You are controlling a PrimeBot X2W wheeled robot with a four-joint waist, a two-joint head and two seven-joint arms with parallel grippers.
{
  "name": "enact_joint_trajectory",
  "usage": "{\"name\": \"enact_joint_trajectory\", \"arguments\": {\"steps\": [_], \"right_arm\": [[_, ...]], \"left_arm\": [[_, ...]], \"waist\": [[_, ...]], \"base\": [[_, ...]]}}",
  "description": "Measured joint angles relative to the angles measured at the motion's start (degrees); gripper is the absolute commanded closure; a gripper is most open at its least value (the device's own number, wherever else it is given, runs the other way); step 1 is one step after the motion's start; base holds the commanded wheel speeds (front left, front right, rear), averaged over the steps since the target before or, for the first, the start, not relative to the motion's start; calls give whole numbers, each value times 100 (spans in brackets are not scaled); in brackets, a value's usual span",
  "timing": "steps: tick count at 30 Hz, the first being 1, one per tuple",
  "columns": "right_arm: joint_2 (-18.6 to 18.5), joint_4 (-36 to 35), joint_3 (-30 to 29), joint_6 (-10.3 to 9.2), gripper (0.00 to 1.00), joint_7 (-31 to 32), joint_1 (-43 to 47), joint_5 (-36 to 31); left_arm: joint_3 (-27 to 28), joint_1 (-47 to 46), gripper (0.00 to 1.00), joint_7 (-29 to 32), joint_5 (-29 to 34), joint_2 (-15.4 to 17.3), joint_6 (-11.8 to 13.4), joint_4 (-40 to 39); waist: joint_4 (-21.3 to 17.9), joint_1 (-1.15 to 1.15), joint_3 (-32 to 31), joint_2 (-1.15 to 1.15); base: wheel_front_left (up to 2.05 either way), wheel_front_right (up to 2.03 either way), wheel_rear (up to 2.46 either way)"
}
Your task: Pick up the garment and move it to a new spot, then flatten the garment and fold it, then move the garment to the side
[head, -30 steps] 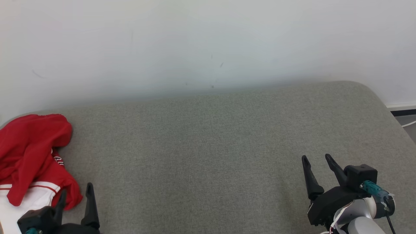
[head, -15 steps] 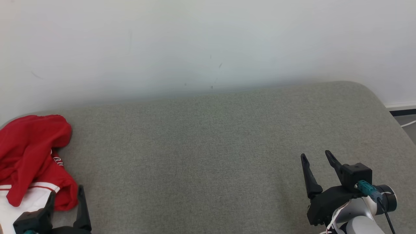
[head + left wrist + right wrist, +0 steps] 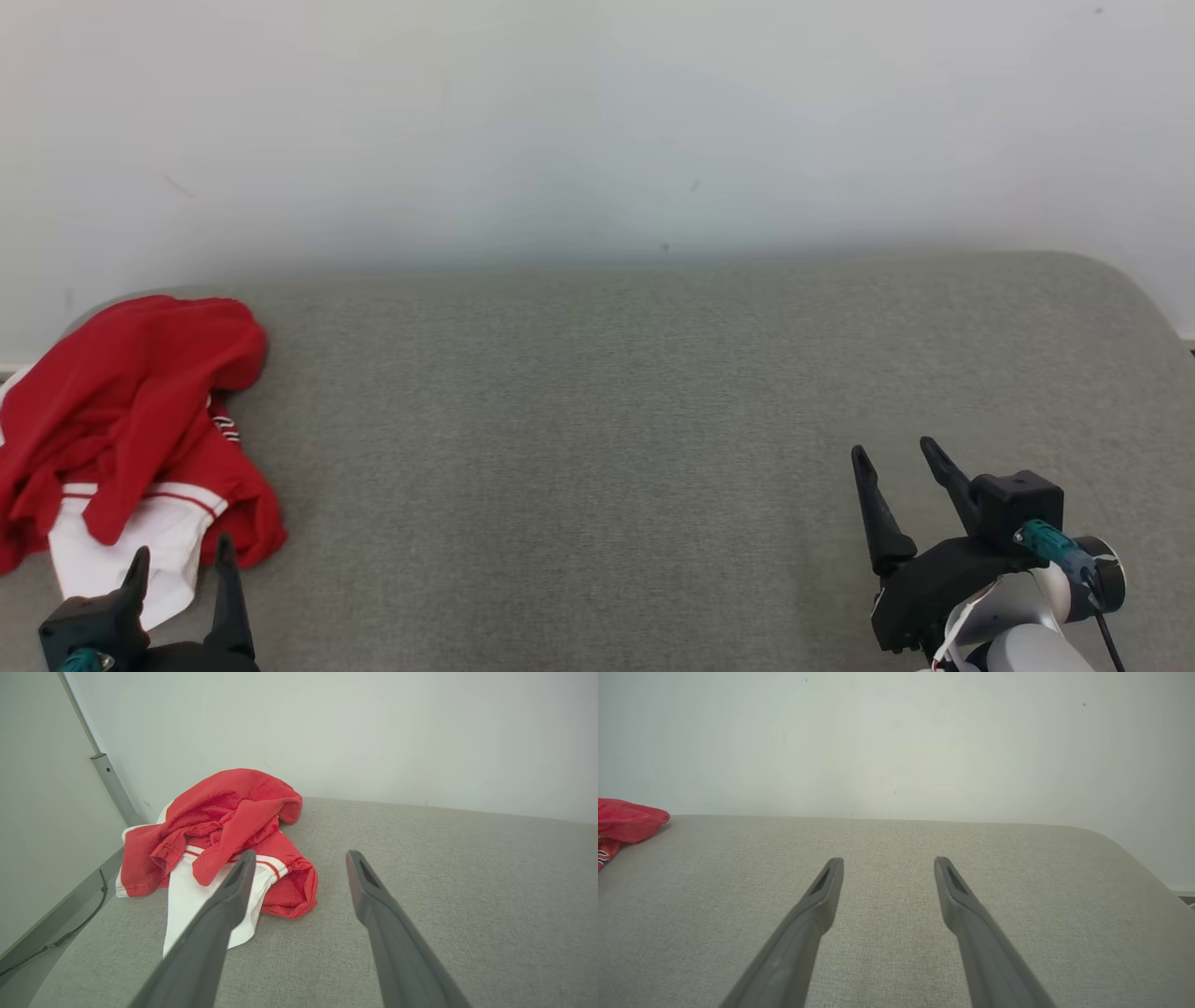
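- My left gripper (image 3: 182,551) has its two fingers spread wide with nothing between them. My right gripper (image 3: 892,448) is just as wide and empty.
- The garment (image 3: 131,411), red with a white part, lies crumpled at the left end of the grey cushion (image 3: 597,420), close to the wall.
- It sits just ahead of my left fingertips and slightly to their left, with the white part nearest.
- The heap's long axis runs roughly from the wall toward me.
- My right gripper is well apart from it, so I judge that the left arm should make the pick, reaching forward and a little left.
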Motion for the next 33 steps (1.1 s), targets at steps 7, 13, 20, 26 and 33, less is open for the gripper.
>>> {"name": "enact_joint_trajectory", "arguments": {"steps": [7,13,20,26,33], "right_arm": [[12,16,105,114,0,99,-2,34],[64,44,165,169,0,109,-5,41],[135,111,263,244,0,156,-11,83],[257,185,377,291,0,182,-41,83],[355,246,526,316,0,208,-66,82]], "left_arm": [[-36,-2,0,180,88,151,-1,0],[-53,-2,0,278,90,159,-1,-9],[-99,-10,0,358,123,151,-1,-71],[-86,-11,0,379,102,159,-9,-75],[4,5,0,385,-59,167,-85,-119]], "waist": [[394,0,-12,0],[722,0,-29,0],[1286,0,-65,0],[1677,0,-97,0],[1859,0,-144,0]], "base": [[0,0,0],[0,0,0],[0,0,0],[0,0,0],[0,0,0]]}}
